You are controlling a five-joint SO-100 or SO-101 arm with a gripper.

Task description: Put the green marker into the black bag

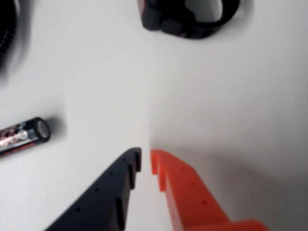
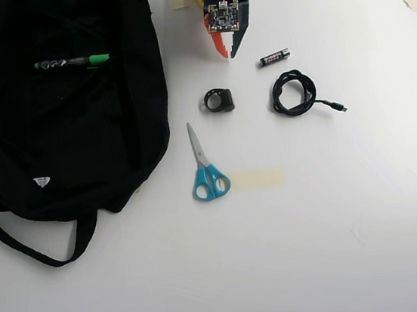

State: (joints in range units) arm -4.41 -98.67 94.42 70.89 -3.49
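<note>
Wrist view: the tool hangs over bare white worktop, its black and orange tips nearly together, gripping nothing, a battery off left.

Overhead view: the green marker lies on the black bag, long axis left-right, green cap pointing right. The drop looks done; next seems just a retreat.

The worktop is white. The bag is black with a small white tag. The marker is dark with white marks and a bright green cap. The scissors have blue handles. The cable is black. The battery is black with pink marks. The hand has one black finger and one orange finger.
</note>
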